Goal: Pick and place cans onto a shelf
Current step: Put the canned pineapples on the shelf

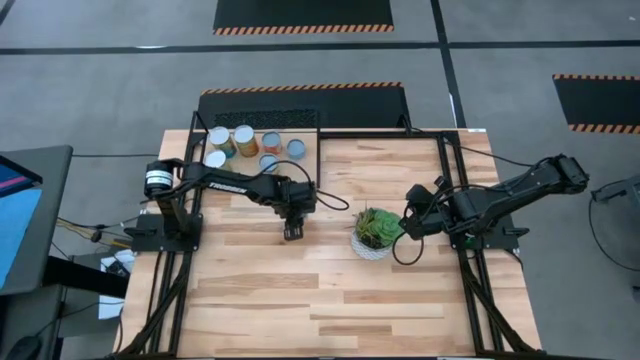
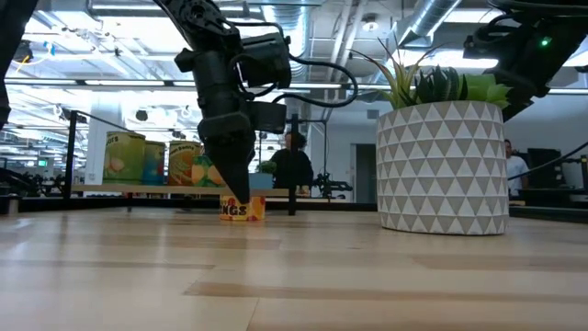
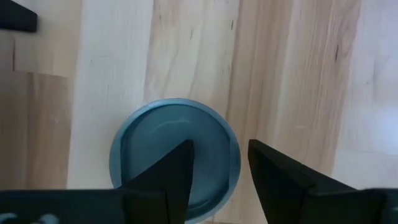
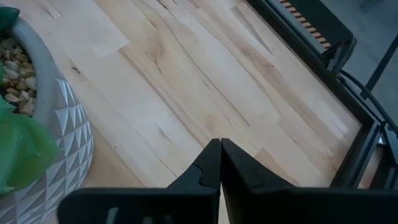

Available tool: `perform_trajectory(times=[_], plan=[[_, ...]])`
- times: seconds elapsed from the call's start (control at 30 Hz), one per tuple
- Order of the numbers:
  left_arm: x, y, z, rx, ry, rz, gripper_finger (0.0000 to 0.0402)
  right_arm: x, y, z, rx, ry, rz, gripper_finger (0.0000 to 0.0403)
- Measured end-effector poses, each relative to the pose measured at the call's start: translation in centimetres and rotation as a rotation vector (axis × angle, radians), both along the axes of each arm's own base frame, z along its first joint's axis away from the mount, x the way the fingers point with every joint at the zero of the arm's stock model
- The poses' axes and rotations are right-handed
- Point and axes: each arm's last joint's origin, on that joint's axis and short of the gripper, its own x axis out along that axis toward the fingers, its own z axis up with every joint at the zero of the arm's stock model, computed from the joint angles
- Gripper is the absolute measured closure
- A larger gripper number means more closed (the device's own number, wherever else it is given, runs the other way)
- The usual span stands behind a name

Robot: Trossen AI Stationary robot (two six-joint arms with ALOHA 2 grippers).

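Pale plank bench (image 1: 330, 290) fills the high view, with the shelf (image 1: 262, 118) at its far left corner; six cans (image 1: 246, 140) already stand clustered there. One more can (image 2: 243, 209), orange-labelled with a pale-blue top, stands on the bench toward the middle, nearer than the shelf.

The left gripper (image 1: 292, 232) hangs directly over that can. In the left wrist view the fingers (image 3: 163, 180) are parted but only narrowly, and the round top (image 3: 175, 152) lies beneath them, off-centre toward one finger. In the low view the fingertips reach down to about the can's top. I judge the step in hand to be the pick of this can. As they stand, the fingers look too close together to straddle the can, so the next move seems to be closing them on its rim from above.

The right gripper (image 4: 219, 163) waits with its fingers pressed together near the right edge, holding nothing.

A potted plant (image 1: 376, 232) in a white patterned pot stands beside the can, between the two arms. It lies away from the straight route to the shelf, so the carry looks unobstructed; the set-down spot must avoid the cans already placed.
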Motion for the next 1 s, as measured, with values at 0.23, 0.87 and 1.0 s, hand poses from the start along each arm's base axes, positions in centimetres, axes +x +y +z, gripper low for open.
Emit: perform_trajectory(times=[0.23,0.87,1.0], plan=[[0.0,-0.5,-0.1,0.064,0.014,0.008,0.0322,0.0,0.0,0.0,0.000,0.001,0.000,0.0375],[1.3,-0.1,6.3,0.247,0.144,-0.097,0.0400,-0.1,0.0,0.0,-0.003,0.010,-0.001,0.0375],[1.0,1.4,6.7,0.256,0.168,-0.120,0.0401,-0.1,0.0,0.0,0.007,0.012,0.001,0.0375]])
